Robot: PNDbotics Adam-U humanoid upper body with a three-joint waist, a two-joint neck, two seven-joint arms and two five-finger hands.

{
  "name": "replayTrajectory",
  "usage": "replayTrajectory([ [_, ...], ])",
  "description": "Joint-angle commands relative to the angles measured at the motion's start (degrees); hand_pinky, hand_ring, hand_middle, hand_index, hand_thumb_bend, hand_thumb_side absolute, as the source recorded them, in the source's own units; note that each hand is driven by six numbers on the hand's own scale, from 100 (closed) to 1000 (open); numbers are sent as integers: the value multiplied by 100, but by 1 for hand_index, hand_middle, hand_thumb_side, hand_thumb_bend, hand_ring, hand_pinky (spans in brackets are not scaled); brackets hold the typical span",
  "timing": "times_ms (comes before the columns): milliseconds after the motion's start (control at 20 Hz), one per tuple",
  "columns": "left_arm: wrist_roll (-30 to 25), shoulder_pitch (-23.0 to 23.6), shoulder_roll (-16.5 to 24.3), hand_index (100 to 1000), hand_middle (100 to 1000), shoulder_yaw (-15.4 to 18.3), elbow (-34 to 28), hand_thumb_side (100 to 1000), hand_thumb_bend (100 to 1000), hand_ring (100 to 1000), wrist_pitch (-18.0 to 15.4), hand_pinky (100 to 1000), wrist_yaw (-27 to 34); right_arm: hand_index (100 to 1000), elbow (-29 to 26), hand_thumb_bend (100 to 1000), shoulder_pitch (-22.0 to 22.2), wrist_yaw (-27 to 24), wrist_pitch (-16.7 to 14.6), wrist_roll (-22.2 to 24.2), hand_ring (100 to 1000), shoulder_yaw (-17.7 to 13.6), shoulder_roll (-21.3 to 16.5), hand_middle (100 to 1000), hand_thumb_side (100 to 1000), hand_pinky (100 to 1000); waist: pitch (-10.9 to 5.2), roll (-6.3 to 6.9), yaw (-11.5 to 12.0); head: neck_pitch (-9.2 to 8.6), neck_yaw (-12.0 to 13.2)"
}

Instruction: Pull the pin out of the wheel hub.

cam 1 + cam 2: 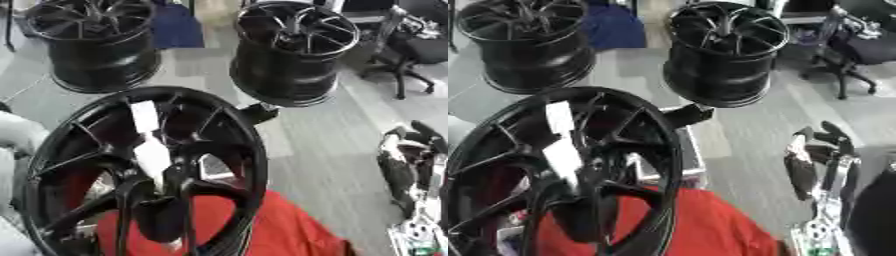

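- At the far left edge of the left eye view, only a pale grey blurred shape (16, 145) is seen; whether it belongs to the left arm cannot be told, and no left hand is made out.
- The wheel hub (144, 170) is stood upright in the near left foreground, a large black spoked rim over a red cloth (280, 227).
- A white strip-like piece (149, 145) is seen lying across the spokes toward the centre; this is judged to be the pin or its tag, still seated in the hub.
- Two further black rims (297, 50) are stood on the grey floor behind, well apart from the work.
- The right hand (815, 155) is held at the right, well apart from the hub, fingers relaxed and part-spread, with nothing held.
- The step is judged to be the approach: the pull is not yet begun. A reach across to the white piece and a pinch on it would be called for next.
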Motion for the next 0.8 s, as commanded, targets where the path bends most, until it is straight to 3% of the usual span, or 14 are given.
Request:
replayTrajectory([
  [50, -500, -473, 448, 859, 827, -305, 295, 301, 100, 771, -405, 752, -312, 803, -102, 100, -10, -39, -7, 24, 592, 25, -124, 637, 405, 635, -58, 37, -19, -16, 24],
  [250, -800, -1197, 372, 868, 846, -768, 697, 308, 100, 789, -671, 773, -807, 803, -102, 100, 15, -43, -5, 41, 593, 43, -153, 637, 404, 635, -78, 65, -42, -16, 49],
  [550, -1198, -2112, -84, 881, 871, -1465, 1331, 374, 100, 817, -1137, 805, -1592, 803, -102, 100, 49, -47, 3, 55, 592, 57, -190, 637, 403, 635, -121, 122, -102, -16, 64],
  [800, -1235, -2523, -514, 877, 863, -2066, 1821, 404, 226, 818, -1837, 809, -2518, 802, -102, 100, 58, -45, 6, 63, 592, 66, -216, 637, 404, 634, -151, 167, -180, -16, 72],
])
